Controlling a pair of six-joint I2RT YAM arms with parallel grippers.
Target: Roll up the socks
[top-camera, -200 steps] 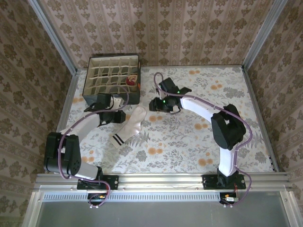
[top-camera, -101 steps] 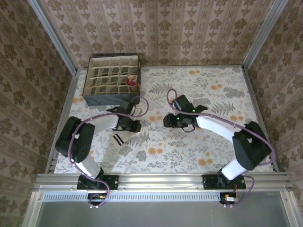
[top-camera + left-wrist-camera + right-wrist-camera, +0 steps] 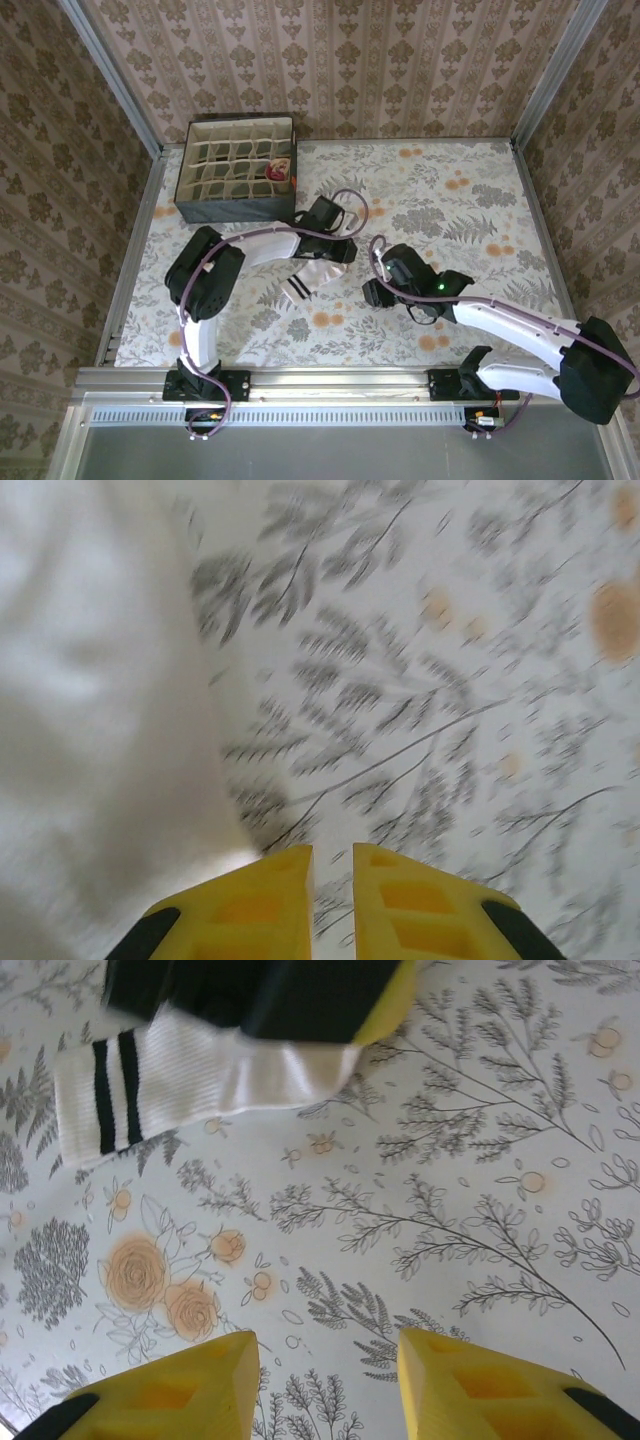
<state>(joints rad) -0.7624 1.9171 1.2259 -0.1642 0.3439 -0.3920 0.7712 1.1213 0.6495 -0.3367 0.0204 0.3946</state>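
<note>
The cream sock (image 3: 308,280) with two dark cuff stripes lies slanted on the flowered cloth, cuff toward the near left. Its other end runs up beside my left gripper (image 3: 337,250), which is nearly shut. In the left wrist view the cream sock (image 3: 90,730) spreads beside the left gripper (image 3: 333,852), whose tips stand a thin slit apart. My right gripper (image 3: 376,292) hangs open just right of the sock; between the tips of the right gripper (image 3: 328,1338) there is bare cloth, and the cream sock (image 3: 170,1080) lies ahead. A tan and maroon sock (image 3: 280,170) sits bunched in a compartment.
A dark divided box (image 3: 235,207) with several cream compartments stands at the back left. Patterned walls close the table on three sides. The metal rail (image 3: 340,380) with both arm bases runs along the near edge.
My left gripper has swept right across the table, and the cream sock has moved right with it. The right gripper has drawn back toward the near edge and its jaws have narrowed a little.
</note>
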